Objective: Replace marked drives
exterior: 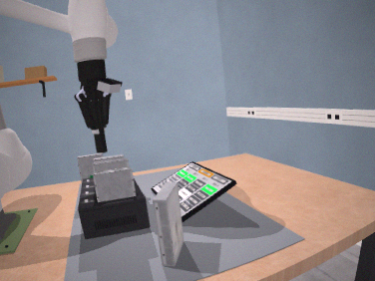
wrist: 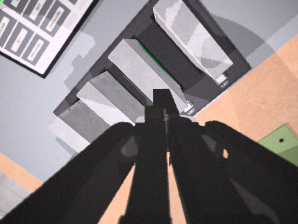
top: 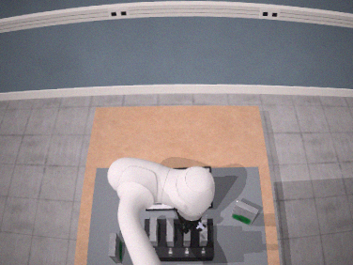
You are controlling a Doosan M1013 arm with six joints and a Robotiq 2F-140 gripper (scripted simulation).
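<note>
Wooden bench (exterior: 309, 199) is covered by a grey mat (exterior: 249, 234) below blue walls. Tool (exterior: 101, 144) is held together above the dock (exterior: 112, 216); one spare (exterior: 169, 230) is propped beside it.

dock (exterior: 112, 219) on the mat (exterior: 239, 234) with drives (exterior: 114, 183) standing in it, screen (exterior: 194, 186) propped to its right, spare drive (exterior: 169, 230) upright in front, hand (exterior: 101, 144) above the dock
</note>
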